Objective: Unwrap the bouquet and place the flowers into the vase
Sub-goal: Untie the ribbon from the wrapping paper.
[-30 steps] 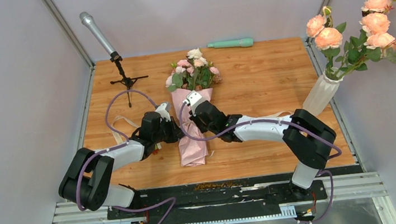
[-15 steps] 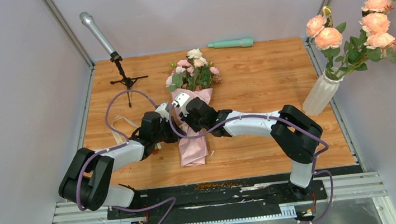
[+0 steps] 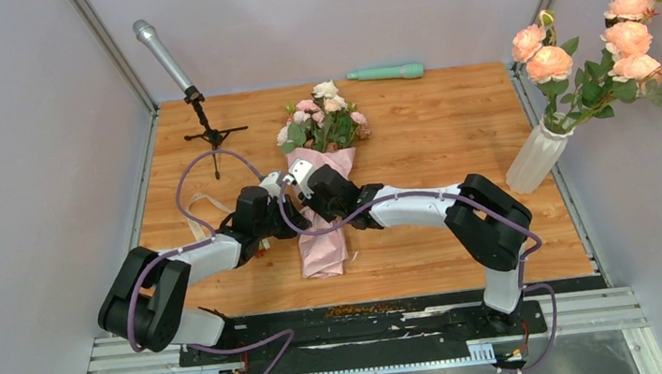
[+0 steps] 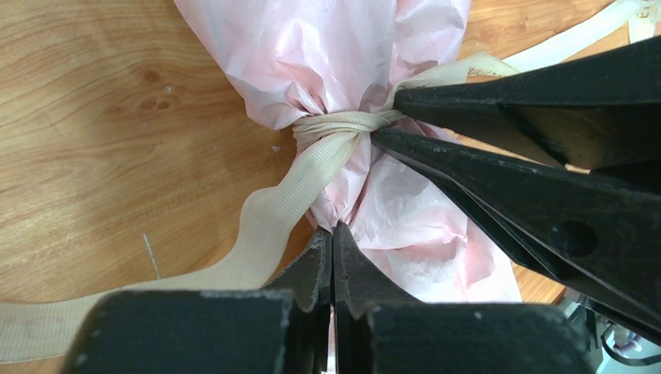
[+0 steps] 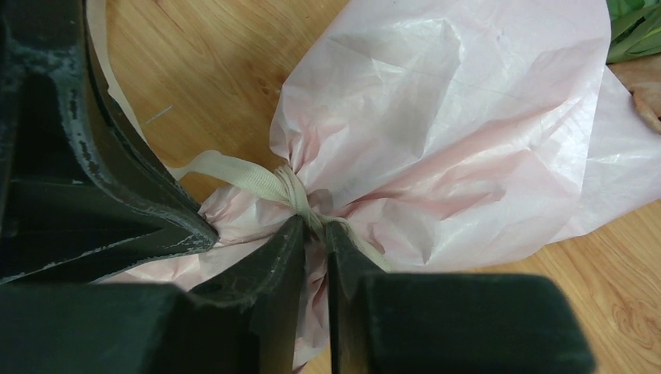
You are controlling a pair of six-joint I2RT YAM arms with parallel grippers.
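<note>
Closing in on the ribbon knot, with the wrap not yet undone.

Keeping the left gripper (image 4: pixel 331 234) pressed fully together against the crinkly, thin pink paper just under the knot, without showing whether any paper is pinched. Sliding the right gripper (image 5: pixel 316 234) leftward onto the neck of the bouquet (image 5: pixel 468 117) and parting it from nearly closed to a narrow gap, straddling the flat woven cream ribbon (image 4: pixel 335 125) but not clearly gripping it. Probably lining up to tug the knot loose. Leaving the flowers (image 3: pixel 324 117) lying mid-board on the wood-grain table (image 3: pixel 431 110), well apart from the ribbed white vase (image 3: pixel 536 159) at the right edge.
</note>
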